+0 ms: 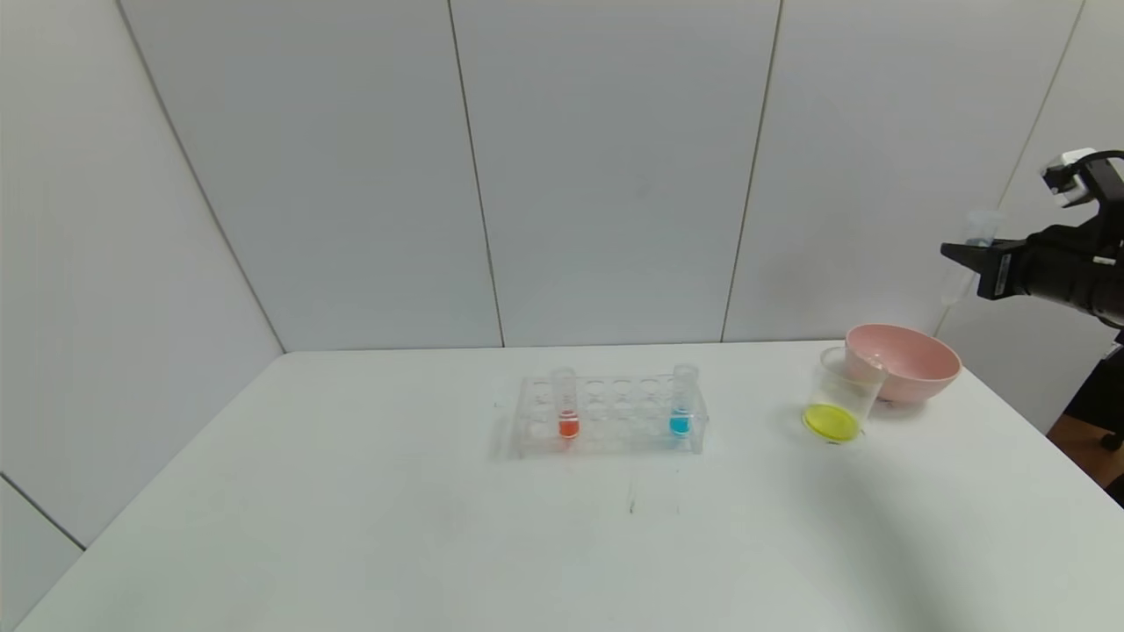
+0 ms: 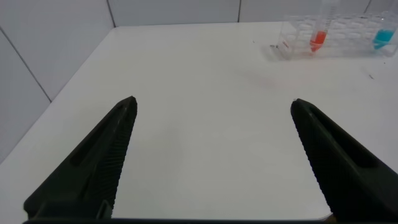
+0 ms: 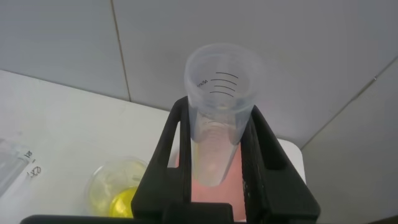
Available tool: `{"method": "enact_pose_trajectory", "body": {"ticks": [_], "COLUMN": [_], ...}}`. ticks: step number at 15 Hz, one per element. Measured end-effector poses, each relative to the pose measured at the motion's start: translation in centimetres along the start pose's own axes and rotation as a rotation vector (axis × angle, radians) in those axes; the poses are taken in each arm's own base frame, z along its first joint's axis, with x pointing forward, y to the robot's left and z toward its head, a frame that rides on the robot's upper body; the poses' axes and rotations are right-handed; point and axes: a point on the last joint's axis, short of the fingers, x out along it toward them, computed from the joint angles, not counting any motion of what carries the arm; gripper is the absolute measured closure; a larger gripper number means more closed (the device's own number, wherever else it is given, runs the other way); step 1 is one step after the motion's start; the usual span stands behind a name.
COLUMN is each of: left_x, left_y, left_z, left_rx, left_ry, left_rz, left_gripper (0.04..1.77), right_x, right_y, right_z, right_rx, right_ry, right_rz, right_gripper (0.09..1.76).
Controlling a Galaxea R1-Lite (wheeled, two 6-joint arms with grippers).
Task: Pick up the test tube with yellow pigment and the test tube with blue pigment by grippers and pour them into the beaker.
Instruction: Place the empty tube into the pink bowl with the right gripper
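1. Since your right gripper point(image 1: 957, 254) is clamped on an emptied test tube point(image 3: 217, 118) high above the pink bowl point(image 1: 904, 362), the yellow pour looks done: the beaker point(image 1: 841, 405) holds yellow liquid at its bottom. Judge the step in hand as discarding that tube, most likely into the bowl.
2. Lower before you release, so the tube does not bounce out or knock the beaker, which stands touching the bowl's near-left side.
3. Keep the tube mouth-up until it is low, in case drops remain.
4. The test tube with blue pigment point(image 1: 680, 405) stands upright at the right end of the rack point(image 1: 610, 417), well apart from the right gripper, down and to its left.
5. Your left gripper point(image 2: 211, 162) hangs spread wide over bare table point(image 1: 351, 527), holding nothing.
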Motion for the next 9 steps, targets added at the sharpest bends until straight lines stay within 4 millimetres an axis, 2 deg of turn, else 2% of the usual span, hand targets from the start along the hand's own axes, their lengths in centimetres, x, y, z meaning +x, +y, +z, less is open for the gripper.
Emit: {"method": "enact_pose_trajectory", "body": {"ticks": [2,4,7,9], "left_x": [0.0,0.0,0.0,0.0], "left_y": [0.0,0.0,0.0,0.0], "left_z": [0.0,0.0,0.0,0.0], "left_rx": [0.0,0.0,0.0,0.0], "left_ry": [0.0,0.0,0.0,0.0], "left_rz": [0.0,0.0,0.0,0.0], "left_gripper": [0.05,0.05,0.05,0.05], "right_x": [-0.7,-0.6,1.0,2.8], "right_y": [-0.3,-0.2,-0.6,-1.1], "right_z": [-1.5,-2.1,-3.1,-4.1], "right_rx": [0.025,0.061,0.073,0.076], "right_ry": [0.036,0.033,0.001,0.004], "right_rz": [-0.018,-0.02,-0.021,-0.028], "right_gripper": [1.33,1.33,1.33,1.33]}}
